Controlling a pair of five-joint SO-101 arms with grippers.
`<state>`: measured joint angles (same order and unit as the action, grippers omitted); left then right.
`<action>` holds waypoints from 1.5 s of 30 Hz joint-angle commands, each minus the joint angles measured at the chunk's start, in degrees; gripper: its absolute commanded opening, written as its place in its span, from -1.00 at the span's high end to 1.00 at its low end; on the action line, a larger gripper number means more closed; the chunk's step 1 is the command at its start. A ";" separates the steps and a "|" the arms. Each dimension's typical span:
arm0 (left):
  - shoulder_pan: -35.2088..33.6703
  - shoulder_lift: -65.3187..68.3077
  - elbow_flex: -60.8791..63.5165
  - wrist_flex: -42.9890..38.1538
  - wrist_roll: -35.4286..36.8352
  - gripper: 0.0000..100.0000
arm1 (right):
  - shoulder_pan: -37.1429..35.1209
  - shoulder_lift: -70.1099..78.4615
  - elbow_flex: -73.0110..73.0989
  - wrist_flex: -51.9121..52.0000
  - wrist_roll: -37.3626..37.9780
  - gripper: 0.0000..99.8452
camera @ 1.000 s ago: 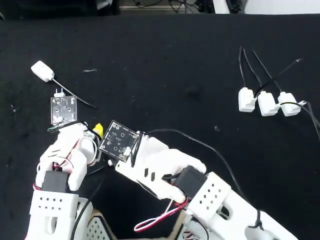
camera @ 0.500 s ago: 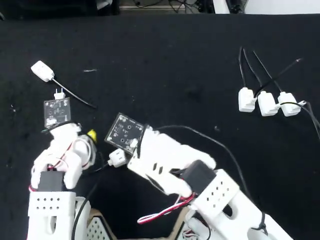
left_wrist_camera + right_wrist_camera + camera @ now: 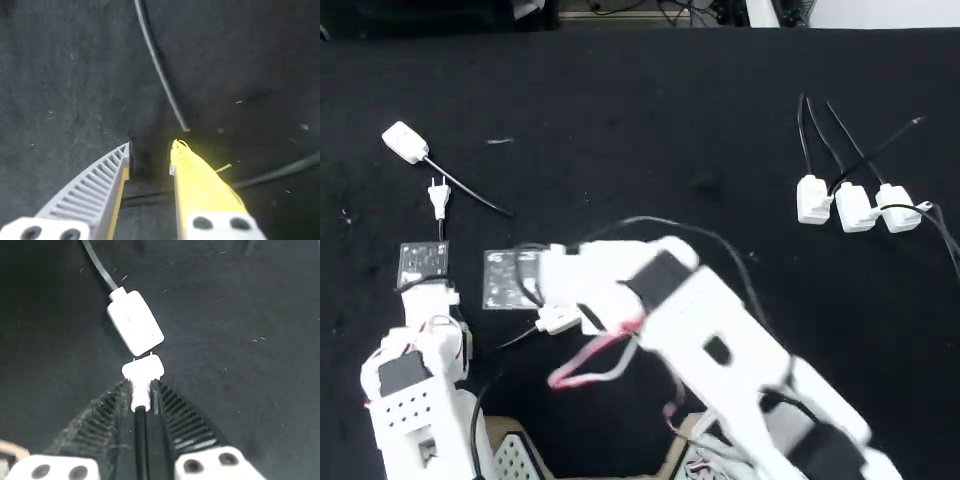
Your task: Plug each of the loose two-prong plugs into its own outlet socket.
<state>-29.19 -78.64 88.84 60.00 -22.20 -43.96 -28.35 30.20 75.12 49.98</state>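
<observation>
**Right claw** [image 3: 141, 383]: clamped on the neck of a white two-prong plug [image 3: 143, 371]. The plug's black cable runs back between the fingers. The prongs point at the end face of a white socket [image 3: 136, 322] lying flat on the black counter [image 3: 250, 315]. The prong tips are still above and short of that face; they have not entered it. The socket's own black lead leaves from its opposite end.

**Left claw** [image 3: 150, 147]: fingers apart with nothing between them, tips low over the counter. A thin cable [image 3: 160, 70] lies on the counter just ahead of the tips (a thicker one crosses off to one side).

**Rest of the counter, high view:** a loose plug [image 3: 439, 192] lies at the left side, beyond the left arm. Its prongs point toward a far socket [image 3: 404, 142], and the two are apart, not mated. At the right side, well away from both arms, three white blocks [image 3: 853, 206] lie in a row just beside one another, each with a black lead.
</observation>
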 commanded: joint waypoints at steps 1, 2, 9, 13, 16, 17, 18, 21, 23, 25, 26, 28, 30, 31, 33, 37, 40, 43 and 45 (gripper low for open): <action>-2.51 -0.09 1.80 -3.52 -0.88 0.72 | 1.05 10.68 -11.30 3.16 8.09 0.98; -2.95 -0.09 1.71 -3.52 -0.88 0.72 | 1.23 12.88 -12.97 3.52 8.35 0.98; -3.30 -0.09 1.80 -1.93 -0.79 0.72 | 5.63 25.01 -22.02 3.87 10.46 0.98; -3.30 -0.09 1.80 -1.93 -0.79 0.72 | 5.45 27.65 -22.64 3.69 10.64 0.98; -3.30 -0.09 1.80 -1.93 -0.79 0.72 | 4.57 28.53 -22.64 3.52 10.64 0.98; -3.30 -0.09 1.89 -1.93 -0.79 0.72 | 4.22 28.70 -22.64 3.52 10.64 0.98; -3.30 -0.09 1.89 -1.93 -0.79 0.72 | 3.87 28.70 -22.73 3.60 10.64 0.98; -3.30 -0.09 1.89 -1.93 -0.79 0.72 | 3.16 28.79 -22.64 3.87 10.37 0.98; -3.30 -0.09 1.89 -1.93 -0.79 0.72 | 2.37 28.88 -22.46 3.87 10.37 0.98; -3.30 -0.09 1.89 -1.93 -0.79 0.72 | 2.11 28.88 -22.46 3.87 10.37 0.98; -3.30 -0.09 1.89 -1.93 -0.79 0.72 | 2.11 28.88 -22.64 3.87 10.37 0.98; -3.30 -0.09 1.89 -1.93 -0.79 0.72 | 1.67 28.88 -22.64 3.78 10.37 0.98; -3.30 -0.09 1.89 -1.93 -0.79 0.72 | 1.05 28.97 -22.20 3.78 10.37 0.98; -3.30 -0.09 1.89 -1.93 -0.79 0.72 | 0.62 28.97 -21.76 3.78 10.37 0.98; -3.30 -0.09 1.89 -1.93 -0.79 0.72 | 0.18 28.97 -21.32 3.60 10.37 0.98; -3.30 -0.09 1.89 -1.93 -0.79 0.73 | 0.00 28.97 -21.14 3.43 10.29 0.98; -3.30 -0.09 1.89 -1.93 -0.79 0.73 | 0.00 28.97 -21.05 3.43 10.29 0.98; -3.30 -0.09 1.89 -1.93 -0.79 0.73 | 0.09 30.20 -21.14 3.43 10.29 0.98; -3.30 -0.09 1.89 -1.93 -0.79 0.73 | 0.26 32.04 -21.32 3.43 10.29 0.98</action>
<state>-31.74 -79.08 90.95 57.80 -22.55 -43.08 1.71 11.03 78.55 60.00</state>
